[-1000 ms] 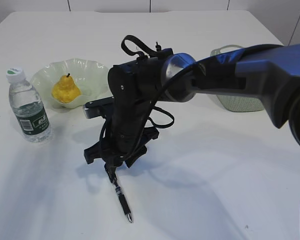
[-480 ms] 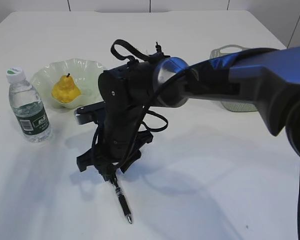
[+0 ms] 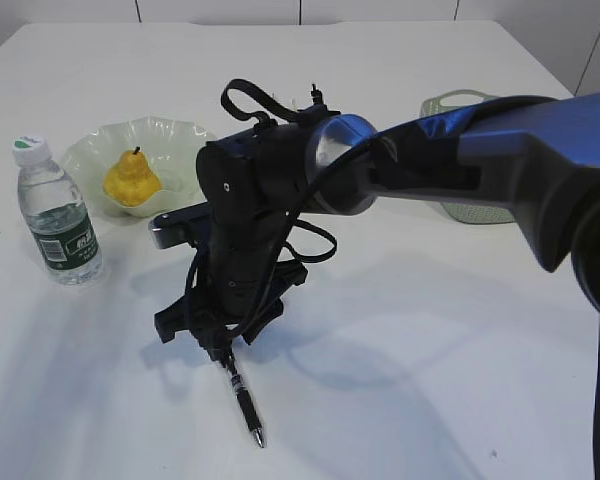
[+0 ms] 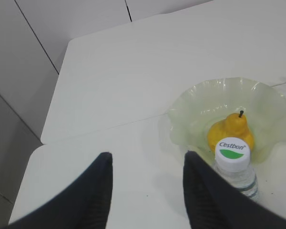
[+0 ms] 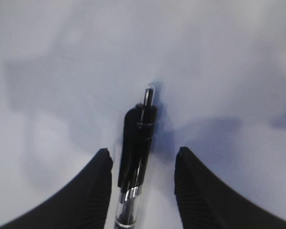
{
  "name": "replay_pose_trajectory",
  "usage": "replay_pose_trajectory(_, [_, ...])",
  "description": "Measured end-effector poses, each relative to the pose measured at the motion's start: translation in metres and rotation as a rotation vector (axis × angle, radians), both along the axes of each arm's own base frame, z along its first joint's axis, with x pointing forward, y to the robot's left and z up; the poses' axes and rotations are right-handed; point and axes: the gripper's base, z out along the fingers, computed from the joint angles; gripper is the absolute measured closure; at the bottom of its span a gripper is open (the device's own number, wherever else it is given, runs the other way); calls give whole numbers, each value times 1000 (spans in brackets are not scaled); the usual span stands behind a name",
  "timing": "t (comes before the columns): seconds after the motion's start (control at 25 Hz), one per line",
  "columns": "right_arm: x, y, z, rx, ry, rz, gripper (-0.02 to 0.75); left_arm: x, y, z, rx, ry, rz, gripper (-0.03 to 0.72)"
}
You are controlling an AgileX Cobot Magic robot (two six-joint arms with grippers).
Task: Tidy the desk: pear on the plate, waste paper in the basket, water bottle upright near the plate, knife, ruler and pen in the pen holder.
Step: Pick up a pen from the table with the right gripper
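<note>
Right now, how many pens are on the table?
1. A single pen lies on the white table, near the front edge, its back end between the open fingers of the right gripper. The big arm may hide others behind it.

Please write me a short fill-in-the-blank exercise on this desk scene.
1. The pear sits on the ____.
2. The bottle stands upright with a ____ cap.
3. The right end effector is open, and the ____ lies between its fingers.
4. The left end effector holds ____.

Missing words: plate; white; pen; nothing
</note>
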Motion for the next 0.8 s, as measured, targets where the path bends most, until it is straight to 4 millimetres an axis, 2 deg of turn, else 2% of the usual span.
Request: replay_pose_trajectory(0.8, [3,3,1,38,-37,-7,407,0,0,0,-1,0,0,348])
